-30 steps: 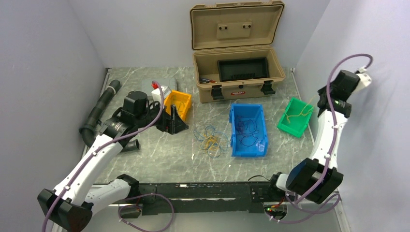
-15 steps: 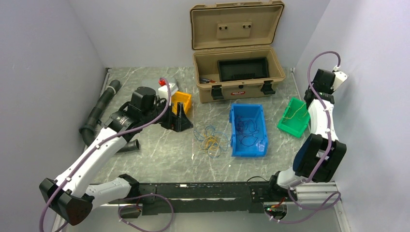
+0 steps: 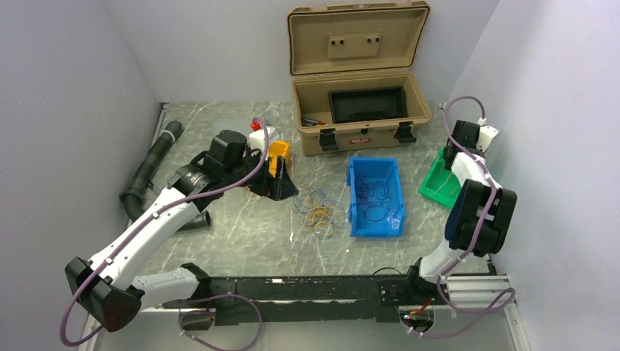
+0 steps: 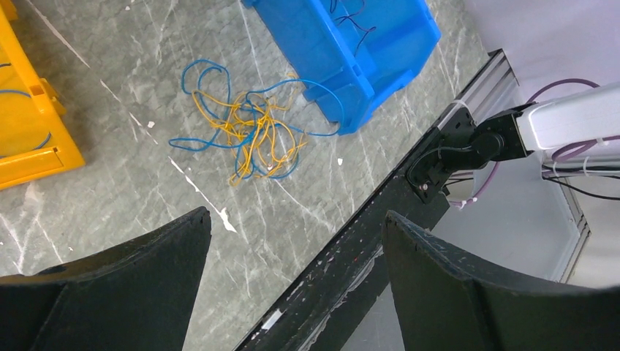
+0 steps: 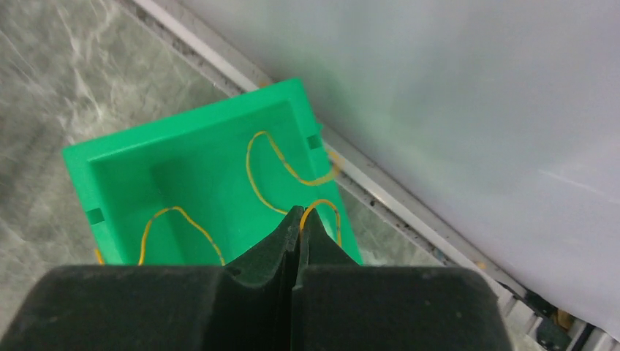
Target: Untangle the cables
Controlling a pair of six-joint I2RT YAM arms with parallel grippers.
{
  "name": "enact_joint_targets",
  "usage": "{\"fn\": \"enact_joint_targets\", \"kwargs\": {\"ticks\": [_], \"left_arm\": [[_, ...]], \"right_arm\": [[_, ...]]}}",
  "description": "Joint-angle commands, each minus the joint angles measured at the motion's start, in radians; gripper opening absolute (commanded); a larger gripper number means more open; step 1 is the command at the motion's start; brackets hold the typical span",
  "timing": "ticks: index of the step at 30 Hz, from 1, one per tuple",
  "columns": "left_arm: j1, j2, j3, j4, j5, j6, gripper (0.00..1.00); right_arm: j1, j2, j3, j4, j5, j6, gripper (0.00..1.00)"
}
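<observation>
The cables (image 3: 319, 210) lie as a loose tangle of thin yellow and blue wires (image 4: 248, 135) on the marble table, left of the blue bin (image 3: 376, 197). Dark and blue wires rest inside that blue bin (image 4: 343, 44). My left gripper (image 4: 296, 214) hovers open and empty just left of the tangle, in front of the yellow bin (image 3: 278, 152). My right gripper (image 5: 298, 210) is over the green bin (image 5: 183, 168), shut, with a yellow cable (image 5: 325, 208) looping out from between its tips. Two more yellow wires (image 5: 281, 164) lie in the green bin (image 3: 437, 183).
An open tan toolbox (image 3: 358, 110) stands at the back. A fat black hose (image 3: 150, 168) runs along the left wall. The black rail (image 3: 307, 289) borders the near edge. The right wall is close beside the green bin.
The right arm has folded down and inward, bringing its gripper low over the green bin. The left arm has shifted only slightly right, closer to the tangle.
</observation>
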Motion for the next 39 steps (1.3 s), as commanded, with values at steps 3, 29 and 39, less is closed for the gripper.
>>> {"fn": "enact_joint_targets", "kwargs": {"ticks": [3,29,39], "left_arm": [[-0.010,-0.020,0.028,0.002,-0.027,-0.003,0.89],[-0.010,-0.047,0.009,0.006,-0.043,0.034,0.90],[-0.010,-0.106,-0.058,0.039,-0.069,0.013,0.90]], "right_arm": [[0.026,0.139,0.008,0.038,-0.090,0.029,0.00],[0.209,0.170,-0.011,-0.114,-0.160,0.209,0.00],[0.140,0.187,0.104,-0.168,-0.229,0.048,0.04]]}}
